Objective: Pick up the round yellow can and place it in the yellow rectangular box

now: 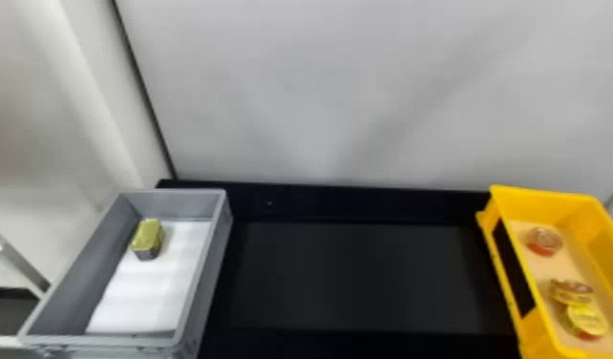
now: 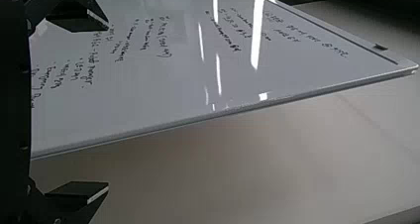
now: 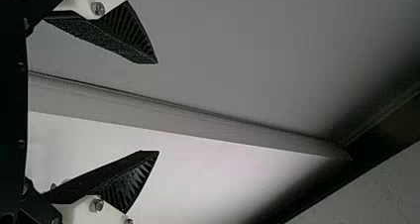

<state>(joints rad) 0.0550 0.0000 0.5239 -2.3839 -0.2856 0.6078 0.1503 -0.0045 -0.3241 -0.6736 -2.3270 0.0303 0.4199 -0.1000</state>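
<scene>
A round yellow can (image 1: pixel 588 320) rests toward the near edge of the yellow box (image 1: pixel 539 203), its placing apparently complete, as the left gripper (image 2: pixel 108 107) and right gripper (image 3: pixel 158 107) hang empty, jaws apart. An angular tin (image 1: pixel 148 235) sits in the gray box (image 1: pixel 181 204).

Grey-white wall panel (image 1: pixel 348 95) behind black table (image 1: pixel 358 277); whiteboard (image 2: pixel 163 80) with handwriting, light reflections.

"What stood left on the table (image 1: pixel 363 281)?"

"A crate (image 1: pixel 176 203); toward its back, a tin (image 1: pixel 148 236) sat on a sheet (image 1: pixel 143 300)."

"And right?"

"A box (image 1: pixel 549 203). Inside, one can (image 1: pixel 544 241) lay behind, a second can (image 1: pixel 570 292) before it, a third can (image 1: pixel 587 321) touching that."
</scene>
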